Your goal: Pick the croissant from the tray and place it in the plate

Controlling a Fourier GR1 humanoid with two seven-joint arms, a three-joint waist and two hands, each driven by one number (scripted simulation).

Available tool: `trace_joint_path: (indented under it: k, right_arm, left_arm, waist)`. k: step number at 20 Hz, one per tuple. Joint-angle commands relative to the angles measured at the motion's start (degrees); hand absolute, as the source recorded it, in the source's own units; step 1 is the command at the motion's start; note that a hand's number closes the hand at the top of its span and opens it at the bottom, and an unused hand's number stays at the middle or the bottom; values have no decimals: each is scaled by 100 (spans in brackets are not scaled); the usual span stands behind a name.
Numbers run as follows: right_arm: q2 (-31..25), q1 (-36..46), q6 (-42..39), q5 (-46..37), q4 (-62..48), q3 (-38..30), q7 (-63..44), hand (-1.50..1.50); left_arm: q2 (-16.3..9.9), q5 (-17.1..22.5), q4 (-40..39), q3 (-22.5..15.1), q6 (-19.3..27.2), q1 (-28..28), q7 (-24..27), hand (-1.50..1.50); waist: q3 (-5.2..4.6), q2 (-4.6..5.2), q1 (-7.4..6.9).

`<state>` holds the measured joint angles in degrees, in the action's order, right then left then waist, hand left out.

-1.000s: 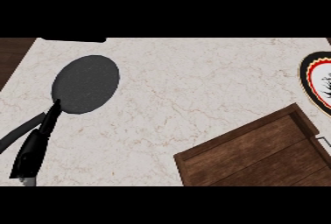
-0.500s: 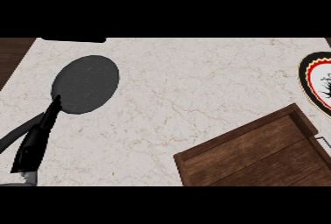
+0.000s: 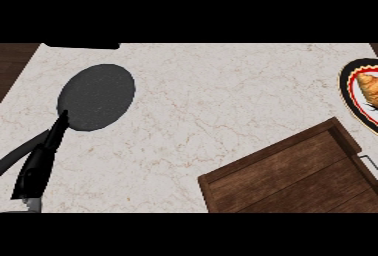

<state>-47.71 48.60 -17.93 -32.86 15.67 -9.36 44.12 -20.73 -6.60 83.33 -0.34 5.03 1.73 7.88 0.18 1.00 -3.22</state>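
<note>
At the right edge of the pale stone surface (image 3: 221, 90), the golden croissant (image 3: 367, 86) lies in the round black-rimmed plate (image 3: 344, 87), not in the brown wooden tray (image 3: 280, 175), so the job looks done and the left robot hand (image 3: 40, 165) rests with straight fingers.

plate (image 3: 345, 82): at the right edge of the frame, its middle is now largely covered by the croissant; the black branching pattern that showed on it half a second ago and a second ago is hidden.
croissant (image 3: 368, 86): newly visible, a golden-brown piece lying on the plate's pale middle and cut off by the frame's right edge.
left hand (image 3: 40, 162): at the lower left of the frame, its lower end sits slightly higher than a second ago, and a small grey piece (image 3: 31, 202) still shows beneath it; little difference from half a second ago.
</note>
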Motion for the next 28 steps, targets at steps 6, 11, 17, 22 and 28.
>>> trace_joint_path:
  k: [6,11,17,22,28]
  right_arm:
    - [222,410,62,90,-735,-269,-319,-150]
    - [-61,405,-360,892,-902,-1063,-22,-150]
    - [-405,315,-182,1488,-1249,-1709,-626,-150]
    - [-910,183,-1122,2054,-1455,-2255,-706,-150]
    - [-1267,-243,-1584,2289,-1251,-2476,-429,-150]
  left_arm:
    - [16,-64,359,-4,-22,48,-215,0]
    - [74,18,-18,88,-82,40,-27,0]
    - [82,-74,-55,84,-52,-4,121,0]
    - [-4,56,56,240,-109,-33,56,0]
    - [122,-53,266,59,-53,206,50,0]
  waist:
    - [10,18,-31]
    - [8,13,77]
    - [17,66,45]
    - [39,94,48]
    - [75,114,-2]
